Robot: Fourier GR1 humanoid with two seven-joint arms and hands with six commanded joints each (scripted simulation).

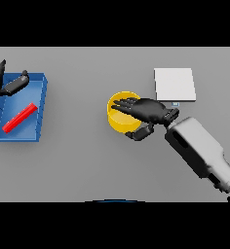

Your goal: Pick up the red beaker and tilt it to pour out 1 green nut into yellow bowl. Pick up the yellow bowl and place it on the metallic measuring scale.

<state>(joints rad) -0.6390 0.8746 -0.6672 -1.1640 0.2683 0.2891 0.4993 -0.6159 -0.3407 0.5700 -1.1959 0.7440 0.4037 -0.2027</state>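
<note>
The yellow bowl point(118, 121) stands on the grey table at mid-centre. My right hand point(148, 111) lies over it from the right, its fingers point(124, 104) reaching across the bowl's top and its thumb point(139, 132) curled against the near rim. The hand hides the bowl's inside, and no green nut shows. The metallic measuring scale point(174, 83), a pale square plate, sits just behind and to the right of that hand. The red beaker point(19, 118) lies on its side in a blue tray point(40, 104) at the far left. My left hand point(1, 80) hovers open over the tray's far left corner.
The blue tray takes up the table's left edge. Bare grey table stretches between the tray and the bowl, and in front of the bowl.
</note>
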